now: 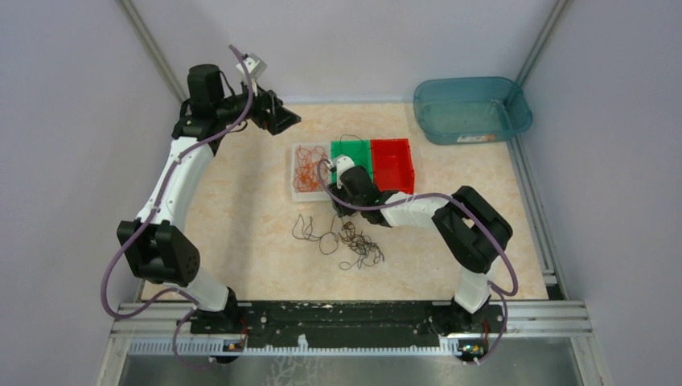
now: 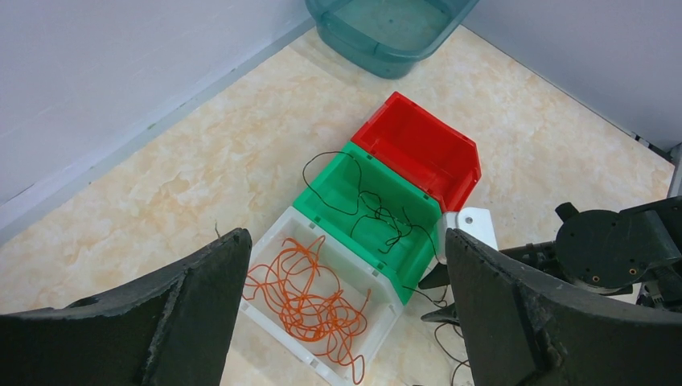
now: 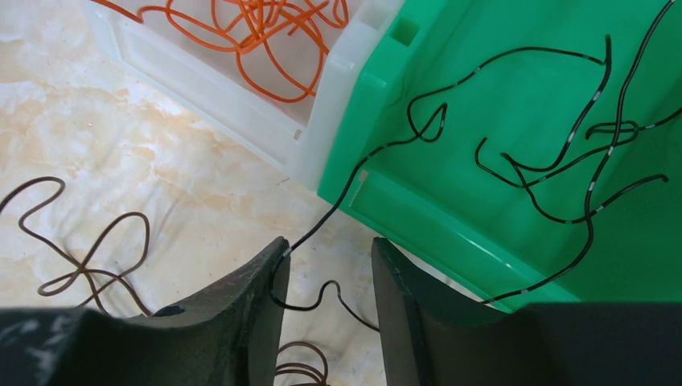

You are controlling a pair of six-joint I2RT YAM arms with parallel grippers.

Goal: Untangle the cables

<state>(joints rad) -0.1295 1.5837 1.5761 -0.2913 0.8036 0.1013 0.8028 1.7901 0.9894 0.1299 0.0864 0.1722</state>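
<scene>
Evidently a sorting by colour was being followed. The orange cables (image 2: 310,301) were gathered in the white bin (image 3: 241,96) touching the green bin (image 3: 434,221) on one side. Black ones were laid inside the green bin itself, and the red bin (image 2: 418,149) touching its other side was seen to hold nothing. A loose knot of brown cables (image 1: 358,245) was left on the tabletop (image 1: 241,241) just in front of the green bin, on the robot's side of it. From this the job was judged to be well under way but not finished.

The right tool (image 3: 328,245) was held low at the green bin's near wall, its jaws set narrowly apart. One black cable (image 3: 351,183) was draped from inside the green bin over that wall and down into the gap between the jaws, where it was curled loosely. No pinch on it could be seen, so it was not taken as gripped. The low placing was judged to suit handling the trailing end at the wall.

The left tool (image 2: 346,237) was held high and well away from the green bin, on its white-bin side, with jaws wide and nothing in them. It was probably parked there so that the right arm's work was not crowded.
</scene>
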